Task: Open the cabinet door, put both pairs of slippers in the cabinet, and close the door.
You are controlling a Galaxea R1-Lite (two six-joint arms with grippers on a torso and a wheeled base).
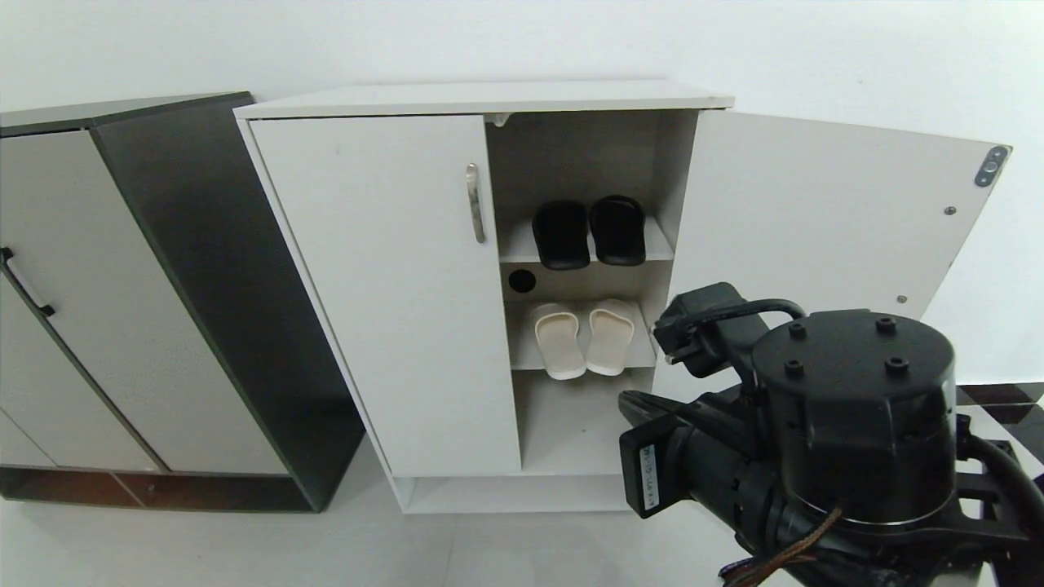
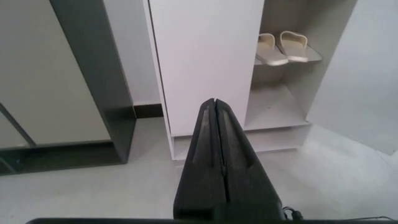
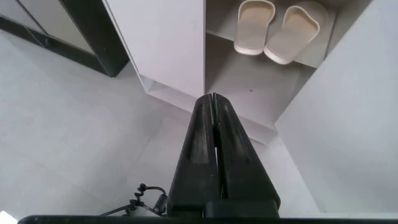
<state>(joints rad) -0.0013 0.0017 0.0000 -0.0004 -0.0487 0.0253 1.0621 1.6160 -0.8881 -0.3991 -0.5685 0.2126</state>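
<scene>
Right arm (image 1: 848,408) covers lower edge of open door (image 1: 816,212) and cabinet (image 1: 489,98) bottom right corner. Shut door (image 1: 383,285) hides left half inside. Grey cabinet (image 1: 65,326) cut by left edge. White slippers (image 3: 255,25): far ends cropped, right wrist view.

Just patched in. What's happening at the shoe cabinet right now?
Both pairs are already inside the white cabinet: the black slippers sit on the upper shelf and the white slippers on the shelf below. The right door stands wide open and the left door is closed. The left gripper and the right gripper are both shut and empty, in front of the cabinet and touching nothing. Closing the door is the step not yet done.
</scene>
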